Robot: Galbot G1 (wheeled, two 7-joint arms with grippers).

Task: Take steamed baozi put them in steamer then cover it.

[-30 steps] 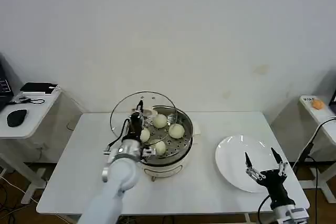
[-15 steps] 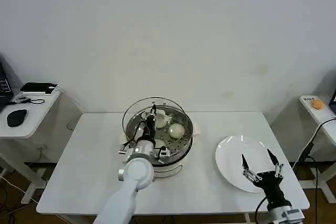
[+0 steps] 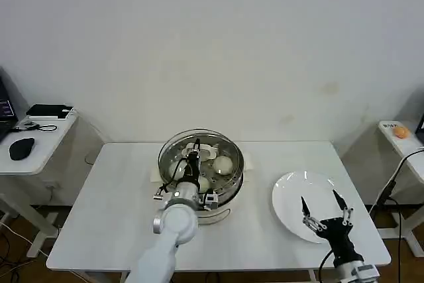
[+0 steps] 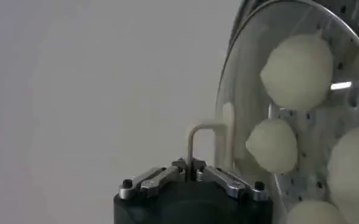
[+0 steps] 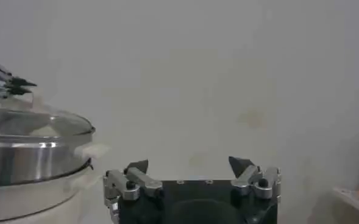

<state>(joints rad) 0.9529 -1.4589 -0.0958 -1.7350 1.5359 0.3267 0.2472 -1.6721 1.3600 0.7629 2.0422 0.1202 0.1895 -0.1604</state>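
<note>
The steamer (image 3: 233,178), a shiny steel pot on a cream base, stands mid-table. The cover (image 3: 173,149), a clear glass lid, lies over its top. My left gripper (image 3: 197,154) is shut on the cover's centre handle (image 4: 194,143). Through the glass I see the steamed baozi (image 3: 224,163) on the perforated tray; in the left wrist view four of them (image 4: 296,70) (image 4: 272,145) show close behind the glass. My right gripper (image 3: 324,211) hangs open and empty over the white plate (image 3: 291,193). The right wrist view shows the steamer (image 5: 27,158) with the cover (image 5: 39,125) resting along its rim.
The white plate lies at the table's right, bare. A side desk (image 3: 36,144) with a mouse and a small device stands at the far left. Another small table edge (image 3: 397,130) holding an orange thing is at the far right.
The left gripper carried the cover from a tilted spot left of the steamer rightward and down onto the pot. The right gripper drifted slightly left and lower over the plate.
</note>
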